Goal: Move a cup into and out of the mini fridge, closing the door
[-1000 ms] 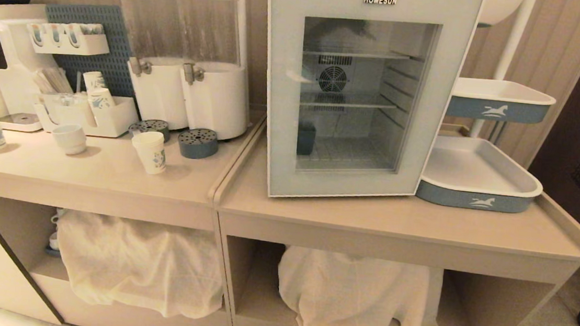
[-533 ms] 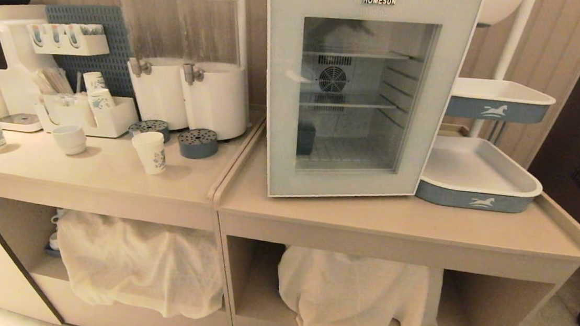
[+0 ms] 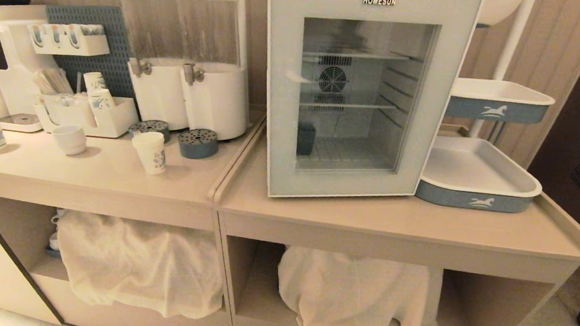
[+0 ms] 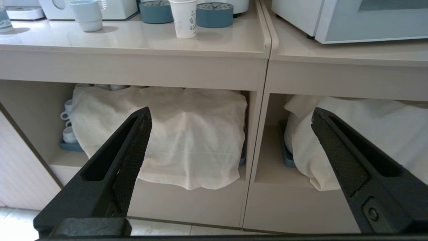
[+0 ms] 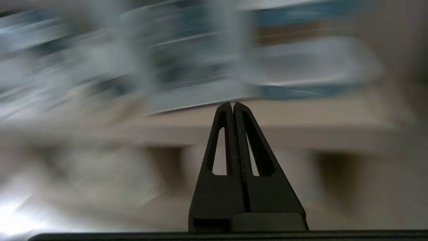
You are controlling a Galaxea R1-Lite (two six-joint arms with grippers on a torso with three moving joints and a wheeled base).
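Beige counter [image 3: 110,173]: cup [image 3: 150,152] standing upright in the open, left of the mini fridge [image 3: 362,88], door [image 3: 284,105] closed. Left gripper [image 4: 230,124] low in front of the cabinet shelves, jaws spread wide, nothing between them. Right gripper [image 5: 233,104] pinched fully together, empty, touching nothing, aimed toward the fridge side; that view is motion-blurred.

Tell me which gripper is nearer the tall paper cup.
Left, likely. The left gripper, open, sits lower than the counter, facing the shelves below the cup; the right gripper, shut, faces the mini fridge, away from it.
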